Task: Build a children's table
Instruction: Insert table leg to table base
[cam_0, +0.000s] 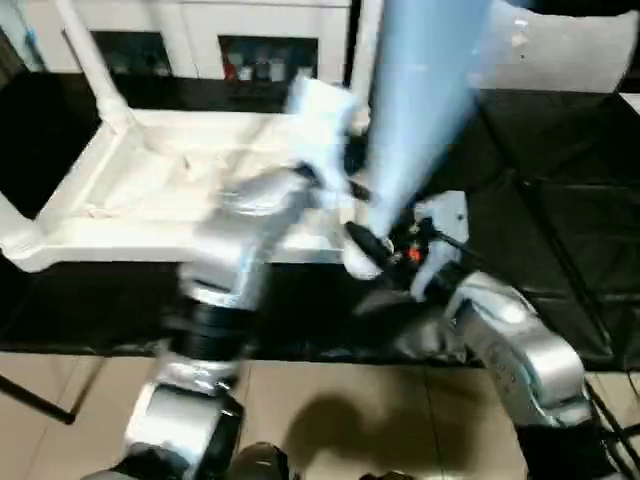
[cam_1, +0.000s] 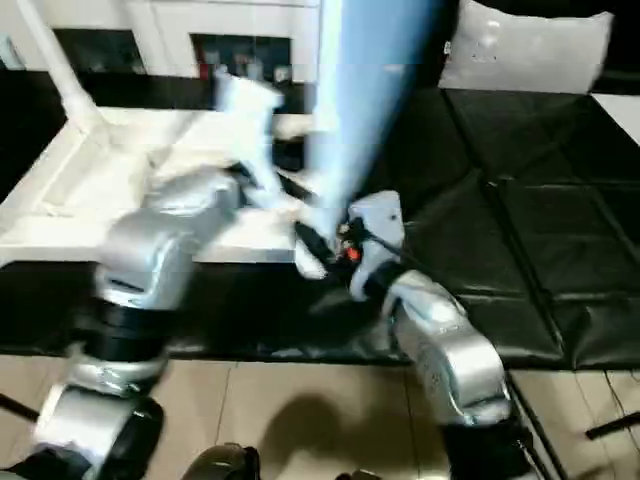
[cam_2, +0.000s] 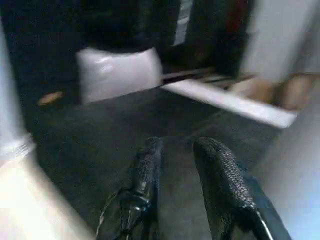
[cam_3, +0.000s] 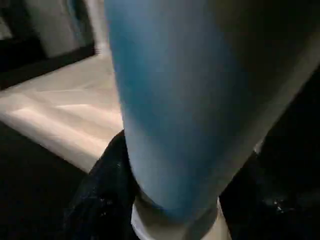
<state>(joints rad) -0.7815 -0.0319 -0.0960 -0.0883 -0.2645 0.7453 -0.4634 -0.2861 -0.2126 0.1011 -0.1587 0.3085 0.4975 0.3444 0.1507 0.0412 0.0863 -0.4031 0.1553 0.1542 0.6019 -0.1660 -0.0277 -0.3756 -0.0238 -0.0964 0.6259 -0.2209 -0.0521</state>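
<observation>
Right claw (cam_0: 385, 250) grips leg (cam_0: 425, 100) near its base, long axis upright, frame centre; tabletop (cam_0: 130, 215) socket lies left. Left claw (cam_2: 175, 175) empty, part-open.

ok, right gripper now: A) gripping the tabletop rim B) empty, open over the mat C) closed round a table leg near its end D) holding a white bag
C: the right gripper has its black fingers either side of the leg, which rises from it, beside the upturned tabletop.
</observation>
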